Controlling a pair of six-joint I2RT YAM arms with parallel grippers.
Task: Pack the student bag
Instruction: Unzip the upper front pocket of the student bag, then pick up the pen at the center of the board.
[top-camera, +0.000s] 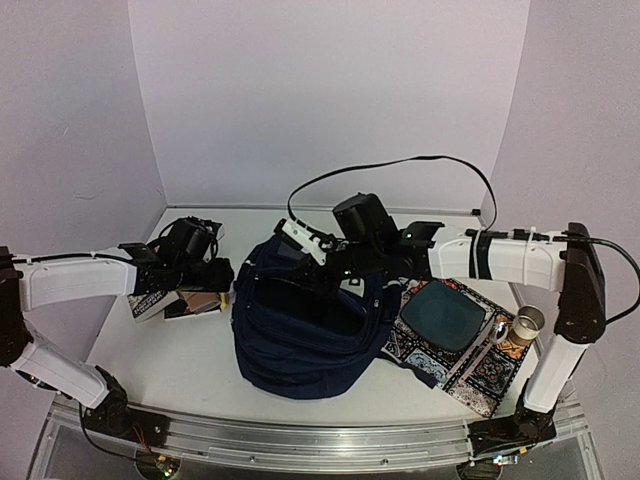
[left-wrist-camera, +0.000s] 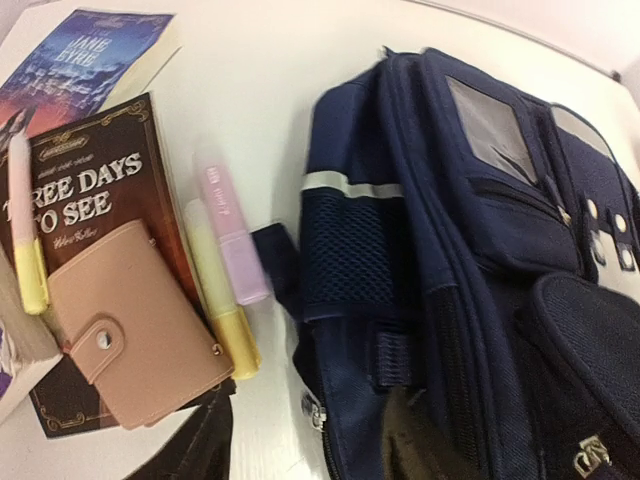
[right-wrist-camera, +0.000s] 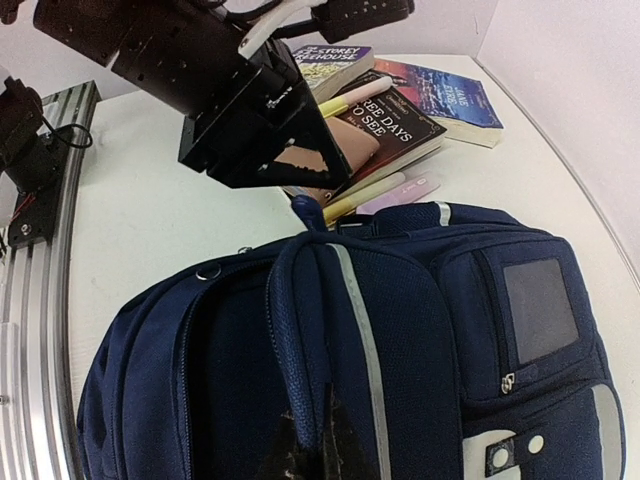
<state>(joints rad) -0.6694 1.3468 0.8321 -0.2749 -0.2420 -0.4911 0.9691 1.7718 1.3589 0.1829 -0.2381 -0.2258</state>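
The student bag (top-camera: 300, 330), a dark navy backpack with white stripe trim, lies in the middle of the table with its main mouth gaping. My right gripper (right-wrist-camera: 320, 445) is shut on a fold of the bag's upper rim (right-wrist-camera: 320, 330) and holds it up; from above this gripper (top-camera: 300, 265) sits over the bag's far edge. My left gripper (left-wrist-camera: 310, 450) is at the bag's left side. Its jaws stand apart, with the bag's side seam and a zipper pull (left-wrist-camera: 318, 410) between them. The bag's grey-blue square panel (right-wrist-camera: 540, 305) faces up.
Left of the bag lie three books (left-wrist-camera: 90, 190) (left-wrist-camera: 90, 55), a pink wallet (left-wrist-camera: 130, 330), a yellow highlighter (left-wrist-camera: 222, 300) and a lilac one (left-wrist-camera: 235, 240). Right of it a patterned mat (top-camera: 480, 375) carries a dark teal plate (top-camera: 445, 315) and a cup (top-camera: 527, 323).
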